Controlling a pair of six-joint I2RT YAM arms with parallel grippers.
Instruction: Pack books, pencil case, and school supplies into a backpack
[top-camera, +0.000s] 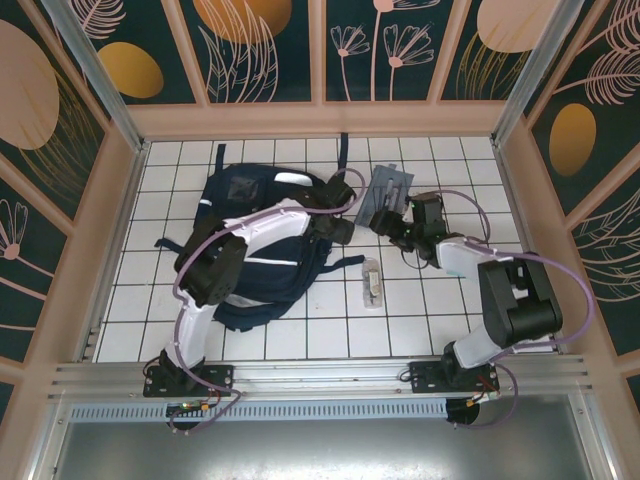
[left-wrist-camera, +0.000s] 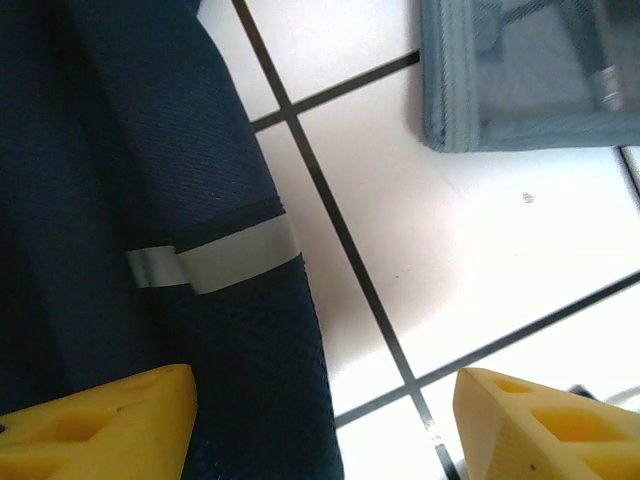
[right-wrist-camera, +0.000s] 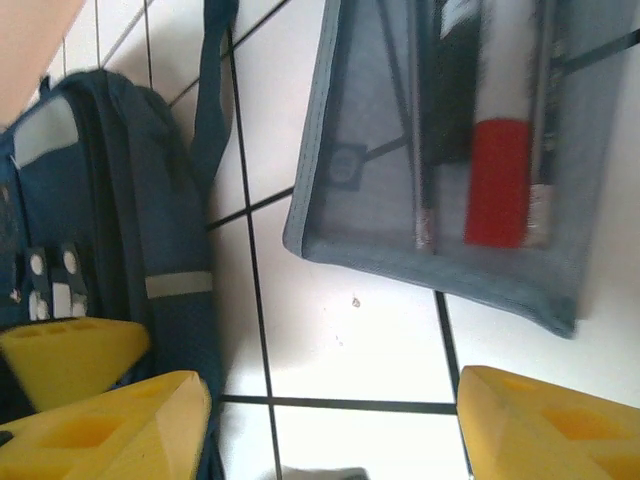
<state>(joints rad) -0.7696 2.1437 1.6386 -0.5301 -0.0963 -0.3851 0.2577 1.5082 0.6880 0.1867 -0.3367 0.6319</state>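
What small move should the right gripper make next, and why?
Probably ease the right gripper forward onto the near edge of the pencil case, then close. Its jaws are open and empty, and the case lies flat on the tiles just ahead, not yet in the backpack.

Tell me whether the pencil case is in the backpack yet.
Out: the pencil case lies flat on the white tiles beside the backpack, not inside it.

Both arms reach forward and inward, left tool (top-camera: 343, 231) near right tool (top-camera: 392, 222), jaws spread wide.
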